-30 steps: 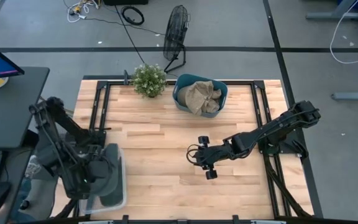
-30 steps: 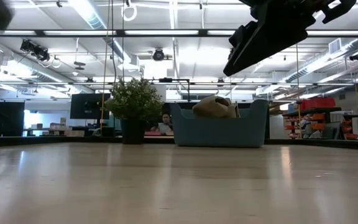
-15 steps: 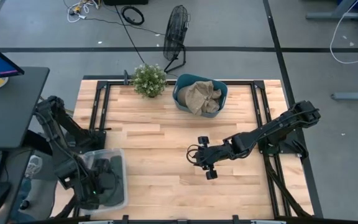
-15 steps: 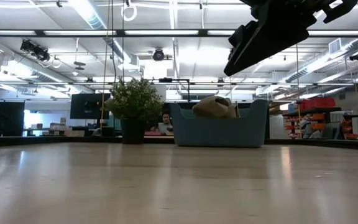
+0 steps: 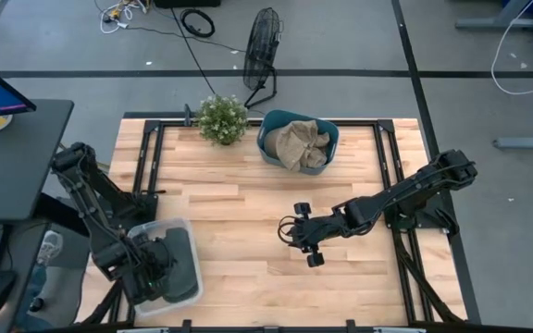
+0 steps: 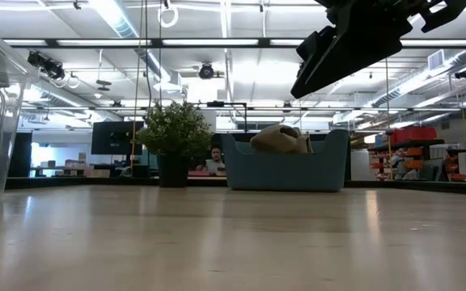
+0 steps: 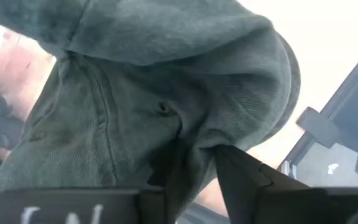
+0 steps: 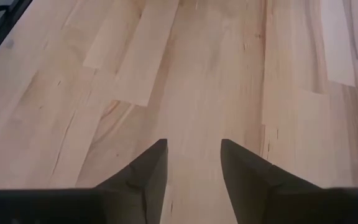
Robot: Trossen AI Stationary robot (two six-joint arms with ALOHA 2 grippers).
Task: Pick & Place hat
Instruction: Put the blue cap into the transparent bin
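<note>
reaching into the clear bin (image 5: 189,275) at the table's (image 5: 248,203) near left corner, my left gripper (image 7: 194,158) opens its fingers at the dark green hat (image 7: 154,81) lying inside. my right gripper (image 8: 193,163) hovers mid-table, fingers parted, holding nothing.

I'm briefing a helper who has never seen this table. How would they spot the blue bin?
Start at the wooden table and look along its far edge. Beside the small potted plant sits the blue bin, holding crumpled tan fabric. Unlike the clear plastic bin under the left arm, it is opaque.
</note>
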